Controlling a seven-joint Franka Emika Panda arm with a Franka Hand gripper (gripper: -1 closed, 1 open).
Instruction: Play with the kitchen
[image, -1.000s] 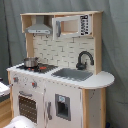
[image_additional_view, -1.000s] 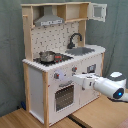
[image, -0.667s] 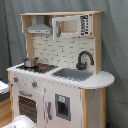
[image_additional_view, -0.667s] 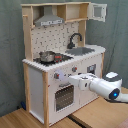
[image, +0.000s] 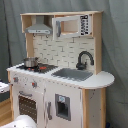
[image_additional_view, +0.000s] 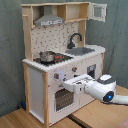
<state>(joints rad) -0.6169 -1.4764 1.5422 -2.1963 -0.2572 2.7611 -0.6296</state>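
The toy kitchen (image: 65, 85) (image_additional_view: 35, 80) is white and light wood and stands upright in both exterior views. It carries a range hood (image: 39, 29) (image_additional_view: 49, 21), a black faucet (image: 84, 59) (image_additional_view: 75, 39), a grey sink (image: 72, 74) (image_additional_view: 82, 50) and a small pot (image: 31, 62) (image_additional_view: 46, 56) on the hob. In the second exterior view my gripper (image_additional_view: 67, 83) reaches from the second exterior view's right to the top of the oven door (image_additional_view: 62, 99), just under the knobs (image_additional_view: 57, 76). In the first exterior view only white parts of the arm (image: 22, 122) show, at the left edge and at the bottom edge, below the oven door (image: 27, 106).
A grey curtain (image: 115, 45) hangs behind the kitchen. The upper cabinet door (image_additional_view: 98, 11) stands open at the top right in the second exterior view. A wooden floor (image_additional_view: 20, 119) lies in front.
In the second exterior view the arm has moved left, bringing the gripper closer to the oven door's top edge. The kitchen itself has not changed.
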